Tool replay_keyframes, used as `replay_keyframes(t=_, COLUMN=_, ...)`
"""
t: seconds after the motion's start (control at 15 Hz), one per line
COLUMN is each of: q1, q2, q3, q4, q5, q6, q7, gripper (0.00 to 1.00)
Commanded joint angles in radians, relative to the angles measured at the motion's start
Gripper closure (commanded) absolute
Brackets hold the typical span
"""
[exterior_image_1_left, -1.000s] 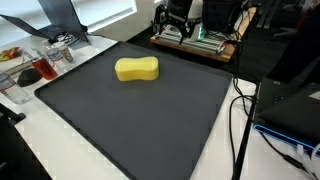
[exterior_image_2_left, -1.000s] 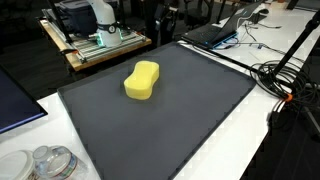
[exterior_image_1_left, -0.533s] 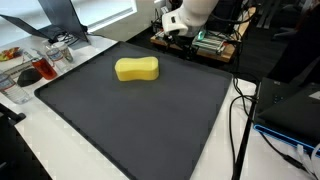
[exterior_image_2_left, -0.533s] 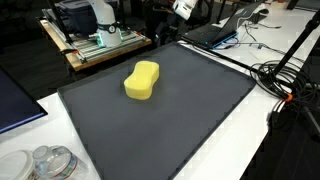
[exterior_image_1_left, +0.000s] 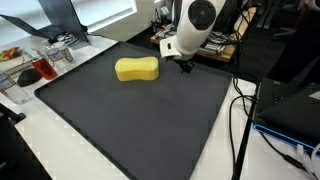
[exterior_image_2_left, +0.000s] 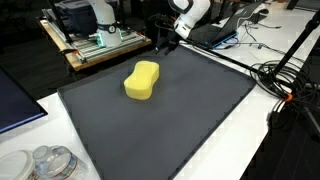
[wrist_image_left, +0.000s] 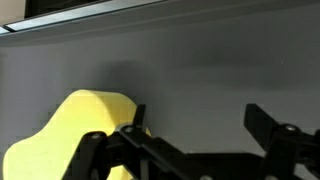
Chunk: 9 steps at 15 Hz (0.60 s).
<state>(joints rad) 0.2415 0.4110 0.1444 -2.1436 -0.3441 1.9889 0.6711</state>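
Hovering above the far edge of the black mat (exterior_image_1_left: 130, 125), the gripper (exterior_image_1_left: 185, 66) held its fingers wide and empty in an exterior view, with the yellow sponge (exterior_image_1_left: 137, 69) lying near it on the mat's far half. In an exterior view, the sponge (exterior_image_2_left: 142, 80) sat toward that same edge of the mat (exterior_image_2_left: 185, 125), apart from the gripper (exterior_image_2_left: 162, 45). In the wrist view, the sponge (wrist_image_left: 75, 130) lay on the mat just beside one finger (wrist_image_left: 135, 122).

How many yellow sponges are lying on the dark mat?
1. The yellow sponge lies on the dark mat, toward the edge where the arm stands, close to the open hand. No other sponge is visible.
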Motion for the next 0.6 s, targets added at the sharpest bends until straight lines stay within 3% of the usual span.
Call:
replay_keyframes(t=0.0, q1=0.029, q2=0.050, q3=-0.050, q4=0.018, q5=-0.020, q6=0.078, q7=0.025, gripper=0.00)
replay_keyframes(t=0.27, q1=0.075, q2=0.051, q3=-0.112, q4=0.019, q5=-0.116, q6=0.069, q7=0.102, gripper=0.00)
replay_keyframes(t=0.53, q1=0.098, q2=0.048, q3=-0.126, q4=0.028, q5=-0.160, q6=0.029, q7=0.155, gripper=0.00)
